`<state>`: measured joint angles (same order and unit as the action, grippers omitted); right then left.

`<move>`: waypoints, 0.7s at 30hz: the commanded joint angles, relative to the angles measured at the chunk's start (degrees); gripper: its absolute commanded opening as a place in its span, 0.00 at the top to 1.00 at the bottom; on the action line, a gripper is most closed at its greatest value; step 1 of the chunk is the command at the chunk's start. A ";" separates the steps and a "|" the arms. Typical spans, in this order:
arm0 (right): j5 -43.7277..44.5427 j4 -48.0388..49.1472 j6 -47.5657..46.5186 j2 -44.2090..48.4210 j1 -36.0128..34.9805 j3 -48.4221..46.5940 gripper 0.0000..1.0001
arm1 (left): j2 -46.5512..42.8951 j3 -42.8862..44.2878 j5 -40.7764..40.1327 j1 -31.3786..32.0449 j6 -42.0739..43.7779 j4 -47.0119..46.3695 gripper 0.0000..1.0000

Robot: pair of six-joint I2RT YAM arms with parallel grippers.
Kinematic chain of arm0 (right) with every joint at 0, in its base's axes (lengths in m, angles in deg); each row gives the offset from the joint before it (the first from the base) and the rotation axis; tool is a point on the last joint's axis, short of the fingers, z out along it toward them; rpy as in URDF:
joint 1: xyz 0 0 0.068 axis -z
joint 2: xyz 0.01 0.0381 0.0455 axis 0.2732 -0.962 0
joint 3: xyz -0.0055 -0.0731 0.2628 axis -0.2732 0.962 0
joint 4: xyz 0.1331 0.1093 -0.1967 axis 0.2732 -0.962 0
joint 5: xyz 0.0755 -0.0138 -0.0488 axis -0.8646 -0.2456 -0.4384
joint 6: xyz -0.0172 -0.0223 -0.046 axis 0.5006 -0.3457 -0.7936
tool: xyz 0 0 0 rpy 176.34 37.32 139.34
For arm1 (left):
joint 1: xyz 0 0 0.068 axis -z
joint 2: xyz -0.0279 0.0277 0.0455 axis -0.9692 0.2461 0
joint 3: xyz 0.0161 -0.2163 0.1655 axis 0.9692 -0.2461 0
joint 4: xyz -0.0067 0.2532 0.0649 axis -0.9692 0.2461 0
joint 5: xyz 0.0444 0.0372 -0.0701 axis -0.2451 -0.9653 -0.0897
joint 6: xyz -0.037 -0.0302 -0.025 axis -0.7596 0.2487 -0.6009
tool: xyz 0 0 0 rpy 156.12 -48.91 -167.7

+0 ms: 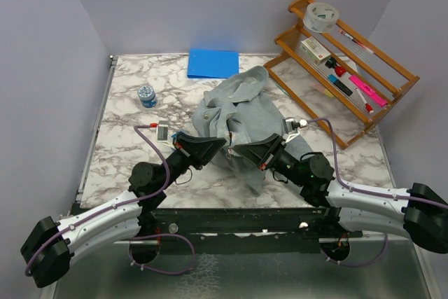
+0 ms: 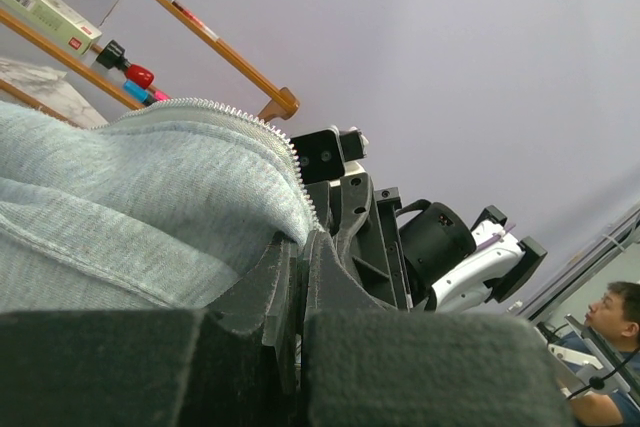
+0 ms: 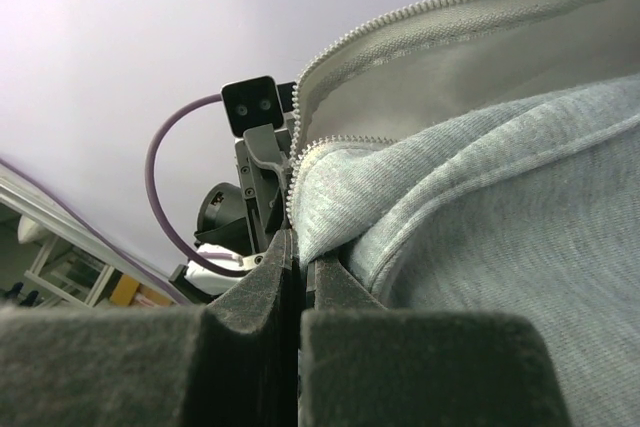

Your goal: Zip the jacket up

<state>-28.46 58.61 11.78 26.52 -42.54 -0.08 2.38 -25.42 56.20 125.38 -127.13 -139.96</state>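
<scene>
Top view: jacket (image 1: 241, 106) lies mid-counter (image 1: 126, 155), 2 arms meeting at its near hem.
Left wrist: left jaws pinch the edge below the zipper teeth (image 2: 250, 119).
Right wrist: right jaws pinch the facing edge.
Advise aligning both halves, fabric taut.

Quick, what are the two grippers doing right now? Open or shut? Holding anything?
Left gripper: closed, pinching the jacket.
Right gripper: closed, pinching the jacket too.

No legible txt, box (image 2: 45, 5) label on rack (image 2: 205, 44) too small
</scene>
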 commanded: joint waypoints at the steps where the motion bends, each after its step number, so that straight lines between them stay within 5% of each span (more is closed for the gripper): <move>1: -0.37 4.86 0.57 -0.44 0.12 -0.65 1.00 | -0.15 0.55 0.89 0.21 0.03 -3.79 1.00; 21: 4.19 3.45 1.85 -0.80 0.16 -0.97 1.00 | -0.93 -0.02 1.85 0.21 -0.44 -3.79 1.00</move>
<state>-26.34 59.44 12.90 25.91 -42.54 -0.08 2.51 -25.42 56.49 125.38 -127.15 -139.96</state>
